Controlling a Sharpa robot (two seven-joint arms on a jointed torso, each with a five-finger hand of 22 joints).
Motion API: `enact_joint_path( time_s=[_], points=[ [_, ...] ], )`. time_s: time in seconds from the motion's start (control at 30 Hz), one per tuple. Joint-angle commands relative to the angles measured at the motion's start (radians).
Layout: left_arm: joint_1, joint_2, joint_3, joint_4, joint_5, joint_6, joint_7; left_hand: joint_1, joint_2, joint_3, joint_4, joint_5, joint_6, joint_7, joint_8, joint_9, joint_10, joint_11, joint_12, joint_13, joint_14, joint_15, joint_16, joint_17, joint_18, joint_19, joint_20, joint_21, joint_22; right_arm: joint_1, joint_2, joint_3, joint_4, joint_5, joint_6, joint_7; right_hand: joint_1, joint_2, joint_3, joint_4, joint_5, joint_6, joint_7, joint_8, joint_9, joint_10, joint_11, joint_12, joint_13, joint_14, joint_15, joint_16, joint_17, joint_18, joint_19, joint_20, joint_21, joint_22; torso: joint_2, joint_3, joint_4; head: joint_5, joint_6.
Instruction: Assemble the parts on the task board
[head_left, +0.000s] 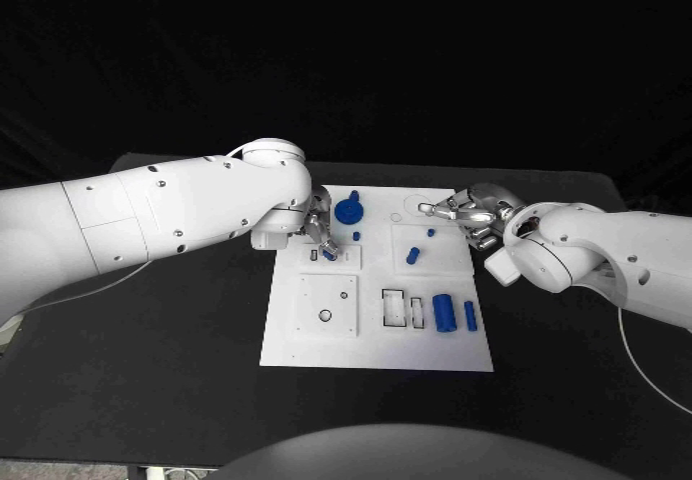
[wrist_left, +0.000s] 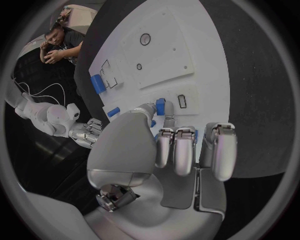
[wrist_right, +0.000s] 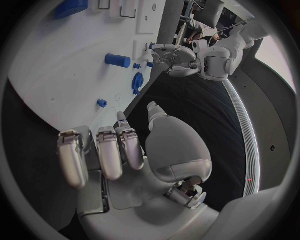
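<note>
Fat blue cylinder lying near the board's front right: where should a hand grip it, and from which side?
Grip the fat blue cylinder across its round flanks at mid-length, coming from above. It lies flat on the white task board, with a slimmer blue peg close on one side, so fingers should likely stay narrow.

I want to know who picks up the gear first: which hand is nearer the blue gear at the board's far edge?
Left. The left hand is right beside the gear, just below it on the board; the right hand hovers at the board's opposite edge.
</note>
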Motion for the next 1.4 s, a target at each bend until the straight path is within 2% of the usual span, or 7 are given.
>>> enact_joint_path(
  time_s=[0.03,0.47,0.8,1.1,1.4],
  points=[
    [0.000,0.005,-0.004,-0.001,-0.011,0.010,-0.137,-0.009,-0.001,0.000,0.001,0.006,0.048,-0.044,0.001,0.000,0.102,-0.012,0.006,0.263,0.104,-0.007,0.003,0.263,-0.007,0.106,-0.007,0.002,0.263,-0.001,0.002,0.000,-0.001,-0.009,0.005,0.005,0.002,0.008,-0.007,0.002,0.005,0.001,0.003,0.003,0.002,0.106,0.006,-0.005,0.261,0.104,0.008,0.004,0.263,-0.007,0.105,0.009,0.004,0.263,-0.001,-0.0003,-0.0004,0.001,-0.002],
    [-0.001,0.012,-0.011,-0.013,-0.029,-0.008,-0.142,-0.011,0.001,0.002,0.000,0.007,0.048,-0.045,0.000,0.001,0.102,-0.012,0.006,0.263,0.104,-0.007,0.003,0.263,-0.007,0.106,-0.008,0.002,0.263,-0.002,0.004,0.000,-0.002,-0.009,0.005,0.006,0.004,0.010,-0.009,0.002,0.007,0.000,0.006,0.003,0.002,0.106,0.008,-0.005,0.261,0.104,0.010,0.004,0.263,-0.007,0.105,0.011,0.004,0.263,0.000,0.0005,-0.0006,0.002,0.004],
    [-0.001,0.019,-0.012,-0.013,-0.042,-0.034,-0.137,-0.022,0.005,0.003,0.002,0.005,0.048,-0.045,0.000,0.004,0.102,-0.012,0.006,0.263,0.104,-0.008,0.003,0.263,-0.007,0.106,-0.010,0.002,0.263,-0.002,0.004,0.000,-0.002,-0.009,0.006,0.005,0.004,0.010,-0.009,0.002,0.007,0.000,0.006,0.003,0.002,0.106,0.008,-0.005,0.261,0.104,0.010,0.004,0.263,-0.007,0.105,0.011,0.004,0.263,0.000,0.0004,-0.0022,0.001,0.002],
    [-0.002,0.022,-0.012,-0.021,-0.047,-0.030,-0.133,-0.026,0.009,0.004,0.001,0.003,0.049,-0.045,0.000,0.006,0.102,-0.013,0.006,0.263,0.104,-0.008,0.003,0.263,-0.007,0.106,-0.011,0.002,0.263,-0.002,0.002,0.000,-0.001,-0.009,0.005,0.004,0.004,0.011,-0.010,0.002,0.007,0.000,0.007,0.003,0.002,0.106,0.009,-0.005,0.261,0.104,0.010,0.004,0.263,-0.007,0.105,0.011,0.004,0.263,0.000,0.0007,-0.0006,-0.001,0.001],
    [-0.003,0.026,-0.012,-0.028,-0.047,-0.022,-0.130,-0.036,0.011,0.005,0.001,-0.013,0.048,-0.045,0.000,0.010,0.102,-0.013,0.006,0.263,0.104,-0.008,0.003,0.263,-0.007,0.106,-0.013,0.002,0.263,-0.003,0.005,0.000,-0.002,-0.009,0.006,0.005,0.004,0.011,-0.010,0.002,0.007,0.000,0.007,0.003,0.002,0.106,0.009,-0.005,0.261,0.104,0.010,0.004,0.263,-0.007,0.105,0.011,0.004,0.263,-0.001,0.0002,-0.0023,0.000,-0.001]
  ],
)
